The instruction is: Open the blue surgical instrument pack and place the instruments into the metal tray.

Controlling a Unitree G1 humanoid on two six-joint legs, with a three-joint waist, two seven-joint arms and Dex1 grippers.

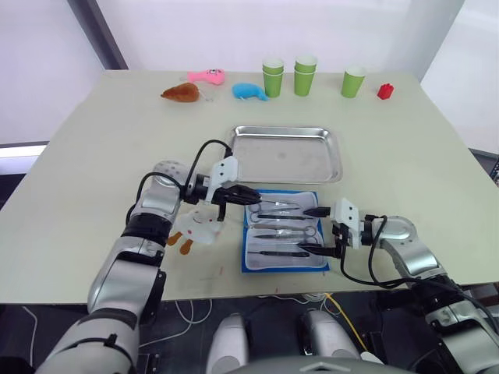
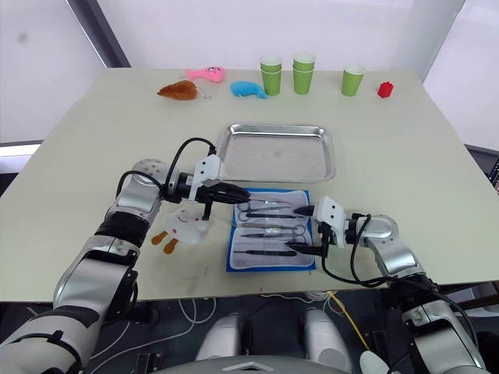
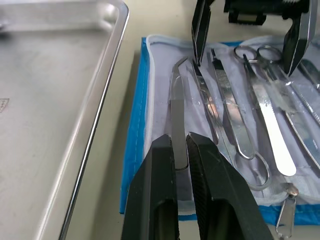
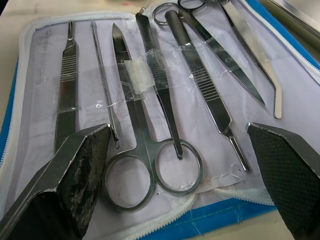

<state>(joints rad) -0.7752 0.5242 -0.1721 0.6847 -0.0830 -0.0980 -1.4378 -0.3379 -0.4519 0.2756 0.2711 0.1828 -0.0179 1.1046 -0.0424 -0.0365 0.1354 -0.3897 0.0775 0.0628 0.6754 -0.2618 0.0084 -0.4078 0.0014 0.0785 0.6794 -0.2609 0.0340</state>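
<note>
A pale beige table [image 1: 93, 156] stands before bright white walls.

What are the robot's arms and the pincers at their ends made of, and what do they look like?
Both arms are built from rounded silver-grey metal shells with black joint sections, and loose black cables loop along the outside near the wrists. Each wrist carries a small white block. The left gripper and right gripper each end in two slim black jaws, wedge-shaped, glossy on the outside, with a rough, textured inner face.
</note>
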